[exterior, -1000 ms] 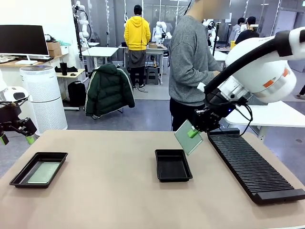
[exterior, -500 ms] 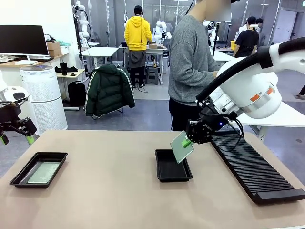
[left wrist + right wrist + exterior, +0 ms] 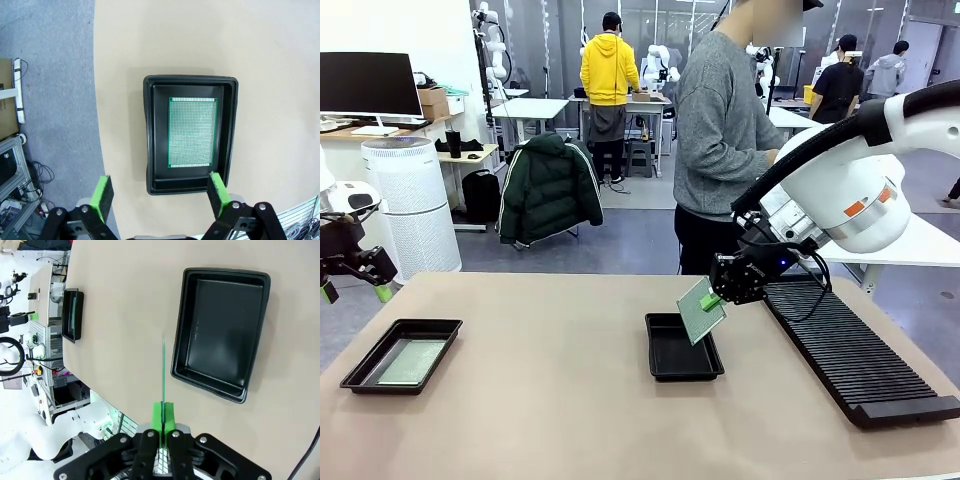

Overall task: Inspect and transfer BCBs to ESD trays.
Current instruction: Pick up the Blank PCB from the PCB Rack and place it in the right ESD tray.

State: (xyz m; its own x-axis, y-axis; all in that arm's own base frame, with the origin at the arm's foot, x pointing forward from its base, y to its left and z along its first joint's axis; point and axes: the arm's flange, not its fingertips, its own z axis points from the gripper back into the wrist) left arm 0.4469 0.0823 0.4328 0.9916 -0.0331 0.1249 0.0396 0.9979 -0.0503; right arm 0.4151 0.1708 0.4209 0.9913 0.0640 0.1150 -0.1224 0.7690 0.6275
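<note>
Your right pincer (image 3: pixel 713 297) grips a green board (image 3: pixel 701 310), tilted above the empty middle tray (image 3: pixel 683 347). Lay it flat first, lower slowly, keep it inside the rim, then let go. Your left pincer (image 3: pixel 160 194) hangs wide open above the other tray (image 3: pixel 190 134), which holds a board (image 3: pixel 192 132).

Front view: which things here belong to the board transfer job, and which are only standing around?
Job:
- held board, in right gripper
- middle tray, empty
- left tray with board inside
- left gripper, open above it
- rack

Standing around:
- monitor
- air purifier
- green jacket
</note>
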